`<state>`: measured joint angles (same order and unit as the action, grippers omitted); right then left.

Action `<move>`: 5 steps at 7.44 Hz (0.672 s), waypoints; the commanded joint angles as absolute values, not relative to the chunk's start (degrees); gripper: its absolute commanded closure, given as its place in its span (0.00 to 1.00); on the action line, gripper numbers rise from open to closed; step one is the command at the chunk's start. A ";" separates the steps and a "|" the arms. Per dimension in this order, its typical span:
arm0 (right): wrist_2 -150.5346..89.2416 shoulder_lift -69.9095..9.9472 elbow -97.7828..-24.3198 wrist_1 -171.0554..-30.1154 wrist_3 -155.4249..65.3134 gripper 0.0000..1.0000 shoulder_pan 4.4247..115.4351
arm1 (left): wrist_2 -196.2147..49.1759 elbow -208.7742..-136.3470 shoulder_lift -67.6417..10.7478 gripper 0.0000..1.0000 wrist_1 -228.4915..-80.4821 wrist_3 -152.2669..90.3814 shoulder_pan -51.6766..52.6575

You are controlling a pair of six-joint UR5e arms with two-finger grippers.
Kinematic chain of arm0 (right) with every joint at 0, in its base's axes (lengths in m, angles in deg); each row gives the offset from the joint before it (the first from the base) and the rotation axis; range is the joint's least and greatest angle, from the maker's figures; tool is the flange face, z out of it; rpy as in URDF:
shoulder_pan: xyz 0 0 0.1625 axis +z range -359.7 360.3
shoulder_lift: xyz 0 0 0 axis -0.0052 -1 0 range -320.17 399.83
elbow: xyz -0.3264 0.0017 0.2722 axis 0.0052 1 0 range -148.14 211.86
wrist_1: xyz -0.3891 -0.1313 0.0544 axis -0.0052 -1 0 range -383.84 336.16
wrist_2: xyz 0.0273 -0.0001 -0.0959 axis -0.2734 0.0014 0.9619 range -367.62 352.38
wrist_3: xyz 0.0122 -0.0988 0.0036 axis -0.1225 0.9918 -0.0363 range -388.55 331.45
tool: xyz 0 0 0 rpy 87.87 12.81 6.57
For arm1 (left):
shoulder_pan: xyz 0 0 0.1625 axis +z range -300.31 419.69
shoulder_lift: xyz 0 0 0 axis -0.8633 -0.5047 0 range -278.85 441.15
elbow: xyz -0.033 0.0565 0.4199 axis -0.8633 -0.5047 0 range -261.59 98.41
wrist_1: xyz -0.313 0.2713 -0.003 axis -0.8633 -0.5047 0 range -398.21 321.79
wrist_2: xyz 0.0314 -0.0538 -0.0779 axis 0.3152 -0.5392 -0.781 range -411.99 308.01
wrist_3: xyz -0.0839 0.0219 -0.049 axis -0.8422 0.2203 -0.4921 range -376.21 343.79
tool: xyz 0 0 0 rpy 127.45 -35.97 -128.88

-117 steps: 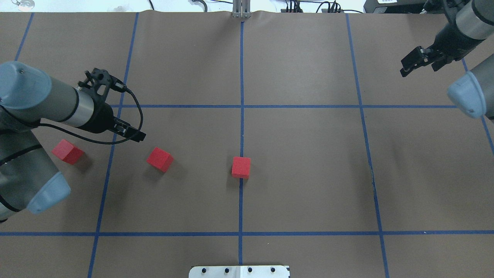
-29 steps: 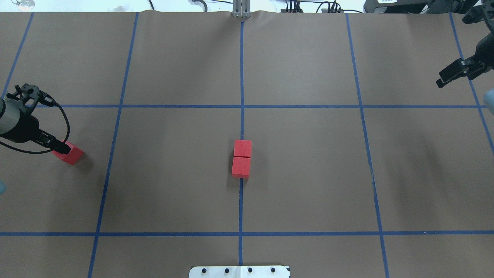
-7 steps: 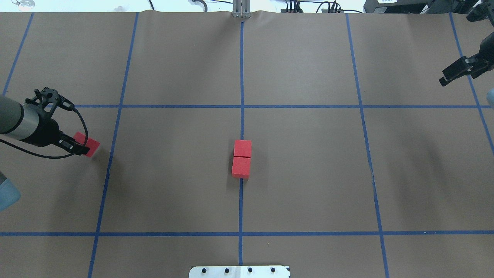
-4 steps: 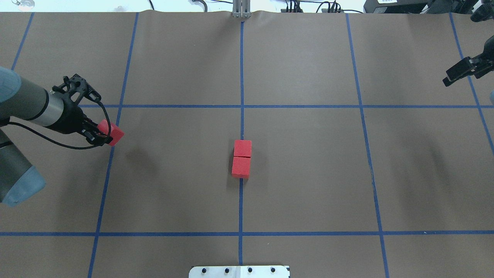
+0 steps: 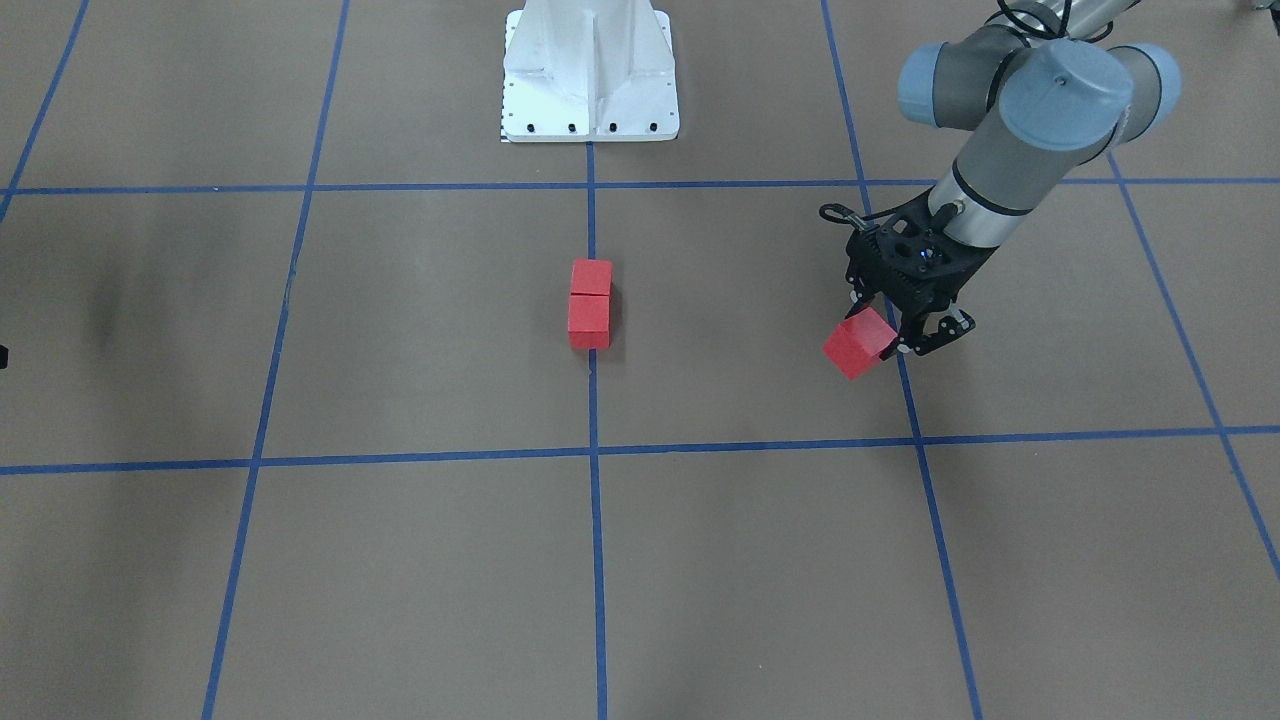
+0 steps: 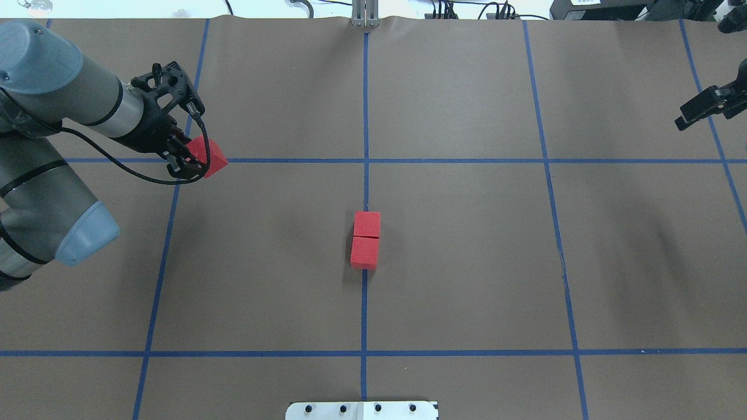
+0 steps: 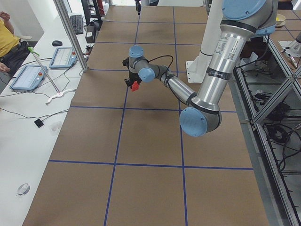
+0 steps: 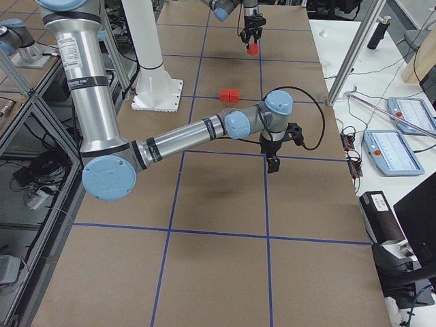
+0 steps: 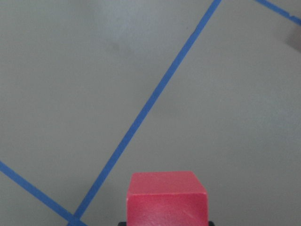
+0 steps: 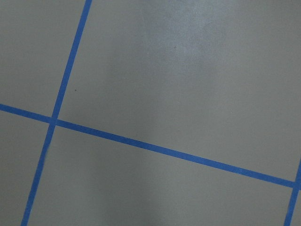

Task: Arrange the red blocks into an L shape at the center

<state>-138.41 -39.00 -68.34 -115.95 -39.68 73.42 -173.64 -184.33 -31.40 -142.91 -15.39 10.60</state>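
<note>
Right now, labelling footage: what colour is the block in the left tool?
Plain red; the held block shows best in the overhead exterior view.

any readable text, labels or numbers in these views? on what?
No text is legible.
Print on left arm tube: too small to read.
Print on right arm tube: too small to read.
Operator tablets: screens too small to read.
Held red block, center red blocks: plain, unmarked.

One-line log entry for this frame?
left gripper: shut on red cube, airborne | right gripper: parked far right, fingers unclear | two red cubes: touching, on blue center line | L: incomplete
</note>
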 commanded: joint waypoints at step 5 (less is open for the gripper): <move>-138.41 -40.85 -68.34 -115.95 -39.72 0.00 74.56 | -165.63 -179.08 -40.90 1.00 -136.43 15.25 16.96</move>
